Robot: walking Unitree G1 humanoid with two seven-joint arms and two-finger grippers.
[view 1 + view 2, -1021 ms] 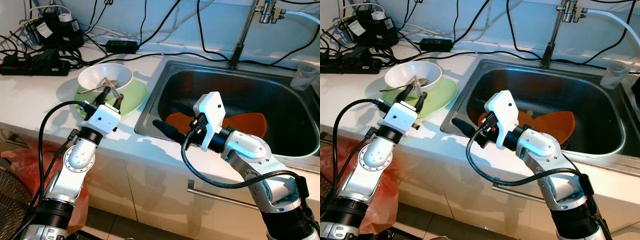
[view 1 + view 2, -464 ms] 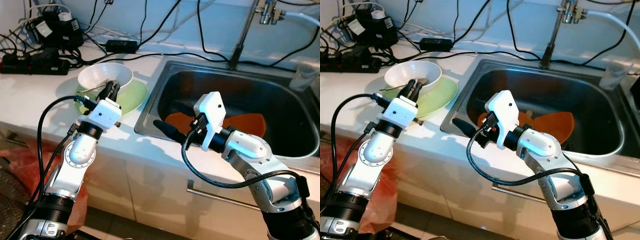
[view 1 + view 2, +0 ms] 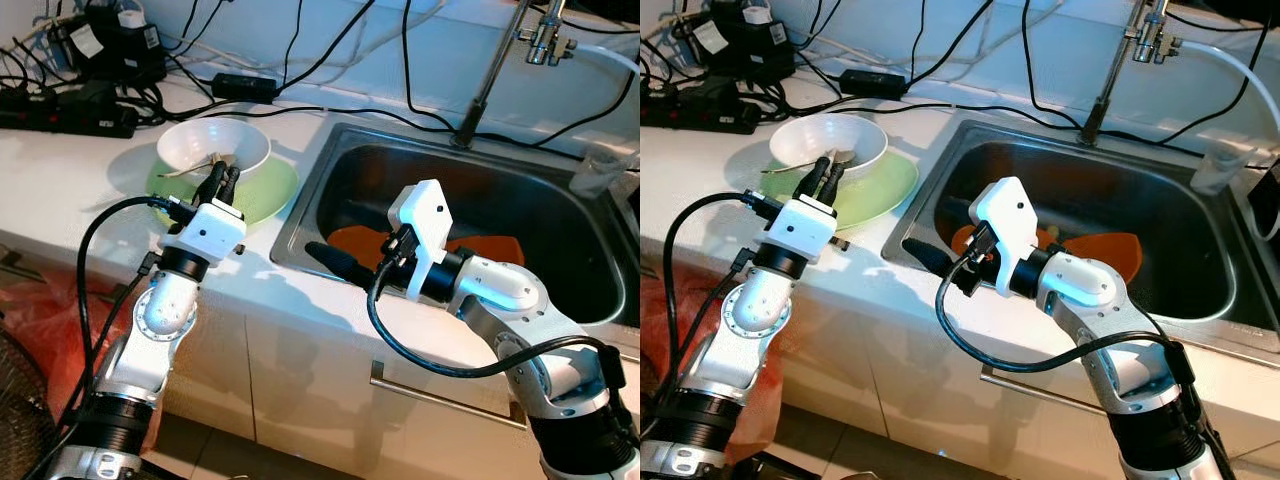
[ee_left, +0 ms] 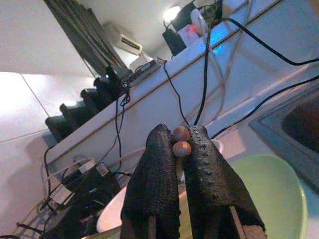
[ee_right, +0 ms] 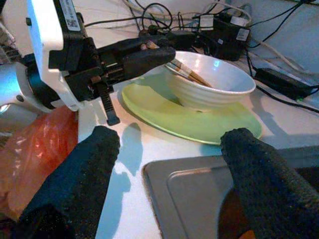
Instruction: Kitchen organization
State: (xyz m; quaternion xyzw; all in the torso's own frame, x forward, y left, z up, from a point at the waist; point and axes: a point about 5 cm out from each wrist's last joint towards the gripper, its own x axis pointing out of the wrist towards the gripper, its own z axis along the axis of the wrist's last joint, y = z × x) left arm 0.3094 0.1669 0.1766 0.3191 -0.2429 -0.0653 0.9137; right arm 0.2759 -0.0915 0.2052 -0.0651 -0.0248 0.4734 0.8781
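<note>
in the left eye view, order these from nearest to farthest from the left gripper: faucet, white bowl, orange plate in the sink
1. white bowl, on the green plate on the counter, right at the left gripper
2. orange plate, down in the sink to the right
3. faucet, behind the sink, far right

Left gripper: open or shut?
Shut. The left gripper has both fingers pressed on the chopsticks, whose ends poke out between the tips, over the bowl.

White bowl (image 3: 213,148) sits upright on a pale green plate (image 3: 265,192) on the counter (image 3: 60,190), at about 10 o'clock in the head views, just left of the sink. A pair of wooden chopsticks (image 5: 185,70) leans inside the bowl, ends poking up over the rim, pinched in the left pincer (image 4: 180,144).
</note>
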